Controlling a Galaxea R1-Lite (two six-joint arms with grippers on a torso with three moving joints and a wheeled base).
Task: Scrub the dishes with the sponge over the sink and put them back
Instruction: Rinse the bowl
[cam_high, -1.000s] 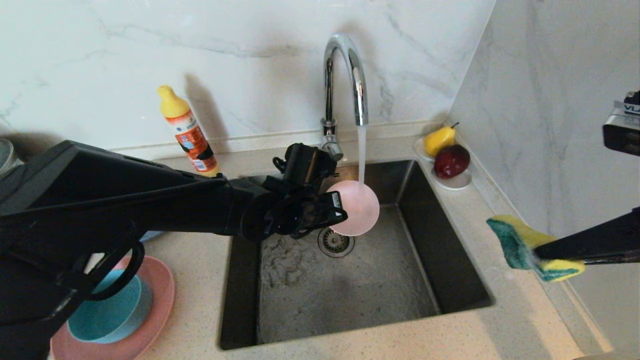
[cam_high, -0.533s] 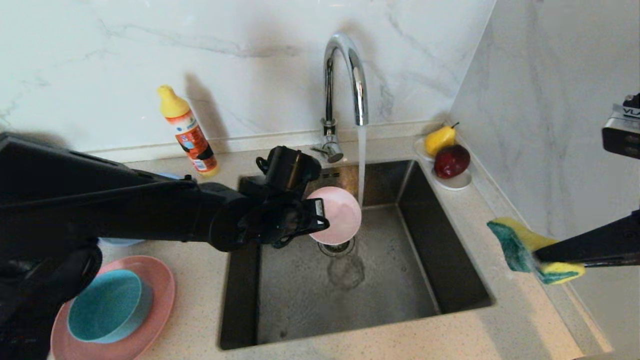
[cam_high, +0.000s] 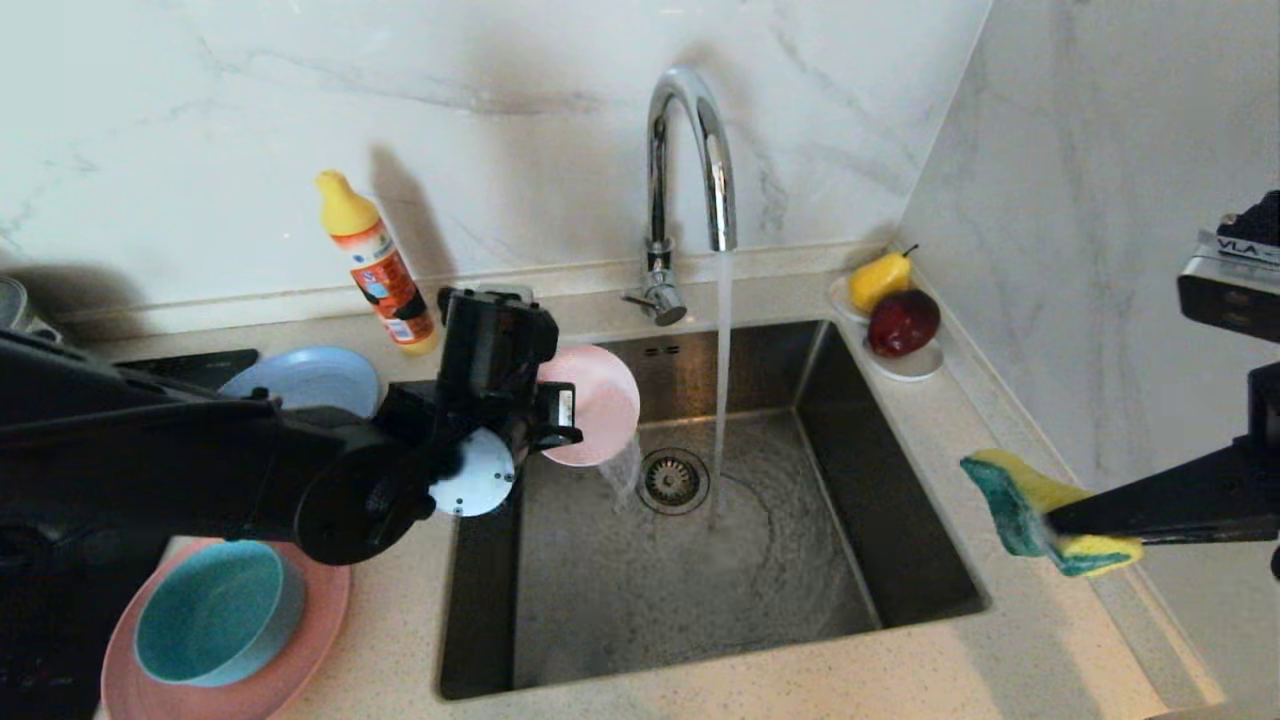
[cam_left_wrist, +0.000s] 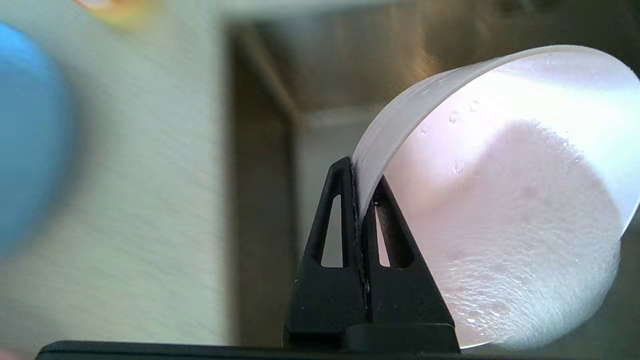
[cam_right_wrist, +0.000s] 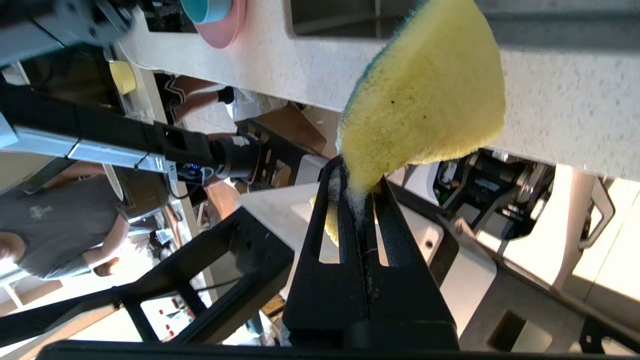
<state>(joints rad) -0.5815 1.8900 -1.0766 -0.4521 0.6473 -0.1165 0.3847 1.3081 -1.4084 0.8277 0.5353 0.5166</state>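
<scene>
So your left gripper (cam_high: 562, 418) is pinching the pink bowl (cam_high: 598, 400) over the sink (cam_high: 900, 560) at 10 o'clock; right gripper (cam_high: 1050, 520) clamps the sponge (cam_high: 1010, 495) at 3.

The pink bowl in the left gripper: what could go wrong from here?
1. The left gripper pinches only the thin rim of the wet pink bowl, so it might slip and drop into the sink.
2. Water runs out of the tilted bowl; over the counter it may drip there.
3. The tap runs unused, while the right gripper holds the sponge off to the side.
</scene>
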